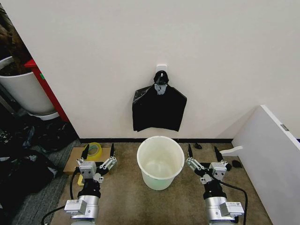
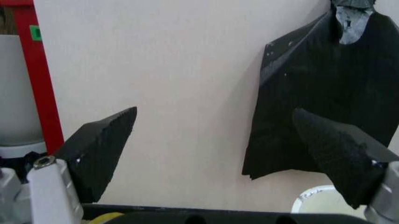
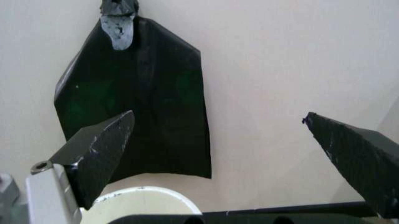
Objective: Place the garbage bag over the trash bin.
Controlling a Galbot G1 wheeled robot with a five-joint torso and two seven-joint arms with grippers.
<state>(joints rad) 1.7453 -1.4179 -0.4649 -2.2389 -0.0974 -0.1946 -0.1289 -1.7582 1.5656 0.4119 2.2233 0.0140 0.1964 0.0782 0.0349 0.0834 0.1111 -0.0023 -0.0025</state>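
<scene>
Hanging from a wall hook, the garbage bag [image 1: 157,110] sat above the trash bin [image 1: 160,161]; my left tool [image 1: 97,156] and right tool [image 1: 204,156] stood wide, empty. Risk, I judged: thin plastic tearing at the hook if pulled sideways.

One black bag [image 1: 158,110], one bin [image 1: 160,162], two hands, one planter [image 1: 23,89], perhaps one tape roll [image 1: 95,149].
</scene>
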